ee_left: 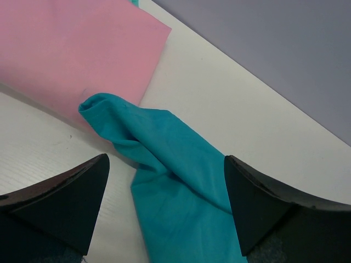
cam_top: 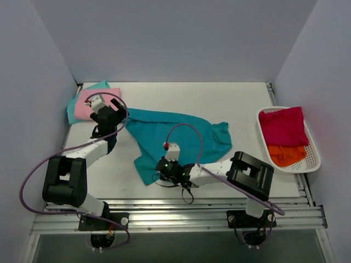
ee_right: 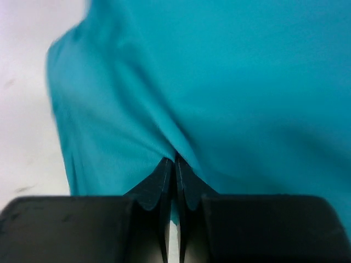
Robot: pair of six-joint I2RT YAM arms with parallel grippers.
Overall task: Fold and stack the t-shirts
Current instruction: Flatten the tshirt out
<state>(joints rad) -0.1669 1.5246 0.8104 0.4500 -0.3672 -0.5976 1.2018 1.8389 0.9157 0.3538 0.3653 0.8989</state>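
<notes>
The large teal t-shirt (cam_top: 175, 134) lies crumpled across the middle of the table. My right gripper (cam_top: 163, 176) is shut on its near-left edge; in the right wrist view the closed fingertips (ee_right: 174, 162) pinch a fold of teal cloth (ee_right: 236, 82). My left gripper (cam_top: 112, 116) is open over the shirt's far-left corner (ee_left: 164, 148), the cloth lying on the table below the jaws, not gripped. A folded pink t-shirt (cam_top: 88, 104) lies on a light mint-teal one (cam_top: 100, 85) at the far left; the pink one also shows in the left wrist view (ee_left: 71, 49).
A white basket (cam_top: 315, 159) at the right edge holds a crimson t-shirt (cam_top: 282, 126) and an orange one (cam_top: 286, 155). Grey walls enclose the table on three sides. A metal rail runs along the near edge.
</notes>
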